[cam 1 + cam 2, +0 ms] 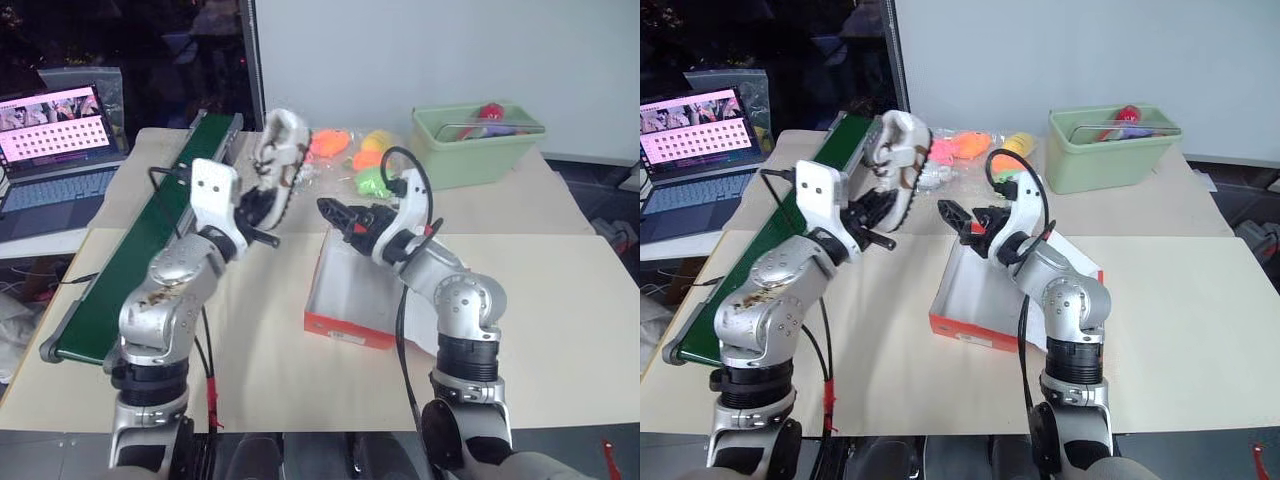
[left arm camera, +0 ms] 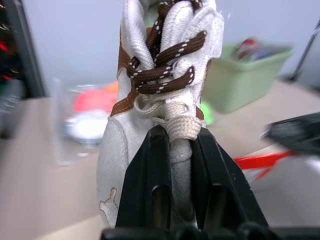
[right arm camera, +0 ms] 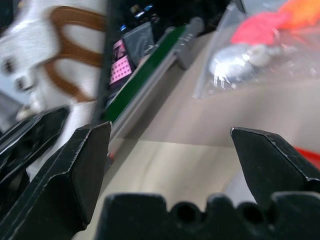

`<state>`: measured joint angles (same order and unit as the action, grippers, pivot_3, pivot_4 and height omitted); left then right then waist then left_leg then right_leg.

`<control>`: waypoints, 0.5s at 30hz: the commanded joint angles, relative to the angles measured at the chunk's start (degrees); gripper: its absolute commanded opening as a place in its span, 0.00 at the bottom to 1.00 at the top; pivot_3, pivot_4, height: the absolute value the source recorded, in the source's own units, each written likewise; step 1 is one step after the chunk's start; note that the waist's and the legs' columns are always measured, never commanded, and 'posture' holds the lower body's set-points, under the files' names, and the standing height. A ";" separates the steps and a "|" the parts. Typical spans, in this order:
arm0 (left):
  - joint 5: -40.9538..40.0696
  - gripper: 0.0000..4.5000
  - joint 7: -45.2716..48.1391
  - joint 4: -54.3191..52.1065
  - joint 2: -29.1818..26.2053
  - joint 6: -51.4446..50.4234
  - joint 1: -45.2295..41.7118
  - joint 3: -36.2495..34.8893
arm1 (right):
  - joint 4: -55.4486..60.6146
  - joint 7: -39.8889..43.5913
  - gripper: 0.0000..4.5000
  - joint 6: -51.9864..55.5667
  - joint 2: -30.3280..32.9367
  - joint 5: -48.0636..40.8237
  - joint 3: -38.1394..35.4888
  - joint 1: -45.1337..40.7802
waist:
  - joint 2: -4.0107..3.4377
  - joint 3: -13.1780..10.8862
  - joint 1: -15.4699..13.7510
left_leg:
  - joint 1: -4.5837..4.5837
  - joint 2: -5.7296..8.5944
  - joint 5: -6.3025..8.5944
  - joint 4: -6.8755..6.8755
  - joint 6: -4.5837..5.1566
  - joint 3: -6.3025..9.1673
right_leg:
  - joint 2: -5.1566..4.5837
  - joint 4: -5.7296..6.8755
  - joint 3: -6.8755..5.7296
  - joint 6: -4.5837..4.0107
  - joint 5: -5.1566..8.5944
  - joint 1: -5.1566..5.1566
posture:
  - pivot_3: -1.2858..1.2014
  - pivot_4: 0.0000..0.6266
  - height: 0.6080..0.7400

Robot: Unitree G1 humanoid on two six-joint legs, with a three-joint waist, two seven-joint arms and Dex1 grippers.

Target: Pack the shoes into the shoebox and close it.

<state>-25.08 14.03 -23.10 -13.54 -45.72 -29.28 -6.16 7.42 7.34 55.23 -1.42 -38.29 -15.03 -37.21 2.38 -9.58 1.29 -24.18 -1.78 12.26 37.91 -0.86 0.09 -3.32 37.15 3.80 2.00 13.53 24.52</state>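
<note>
My left gripper (image 1: 262,218) is shut on a white shoe (image 1: 275,160) with brown laces and holds it raised, toe down, over the table left of the shoebox. In the left wrist view the black fingers (image 2: 150,180) pinch the shoe (image 2: 165,75) at its toe end. The red-orange shoebox (image 1: 340,328) lies open at the table's middle, its white inside showing. My right gripper (image 1: 338,215) hovers open over the box's far left corner, pointing at the shoe, with nothing between its fingers (image 3: 80,165). The shoe (image 3: 45,50) appears beside it in the right wrist view.
A green conveyor belt (image 1: 140,250) runs along the table's left side. A pale green tub (image 1: 475,145) stands at the back right. Beside it lies a clear bag of bright soft toys (image 1: 350,150). A laptop (image 1: 55,150) sits off the table to the left.
</note>
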 commanded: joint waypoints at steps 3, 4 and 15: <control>-4.94 0.12 0.04 -3.82 0.99 -2.92 -1.97 -0.62 | 0.03 -2.43 1.00 1.01 -0.76 -5.83 -3.93 -2.70 | -0.02 0.01 0.61 | 0.06 0.00 0.00 0.00 0.00 0.00 | 0.04 -0.04 0.01 0.00 0.00 -0.01 | 0.52 0.24 0.92; -5.50 0.12 0.20 -3.81 1.14 -3.36 -2.06 -0.19 | 0.03 -2.87 1.00 1.07 -1.05 -7.00 -4.51 -3.11 | -0.03 0.01 0.80 | 0.08 0.00 0.00 0.00 0.00 0.00 | 0.06 -0.04 0.01 0.00 0.01 -0.04 | 0.52 0.24 0.92; -5.55 0.12 0.73 -1.39 3.50 -2.88 -3.83 3.93 | 2.14 -6.09 1.00 1.96 -2.69 -17.58 -6.14 -4.64 | -0.03 0.00 1.21 | 0.06 0.01 0.00 0.01 0.01 0.01 | 0.06 -0.08 0.01 0.01 0.01 -0.09 | 0.52 0.24 0.92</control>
<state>-29.68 14.01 -23.64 -10.52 -49.52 -31.39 -3.43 6.78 1.50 56.99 -3.89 -53.10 -21.25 -39.98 2.34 -9.57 2.50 -24.12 -1.77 12.26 37.92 -0.85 0.10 -3.26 37.07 3.81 2.01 13.54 24.43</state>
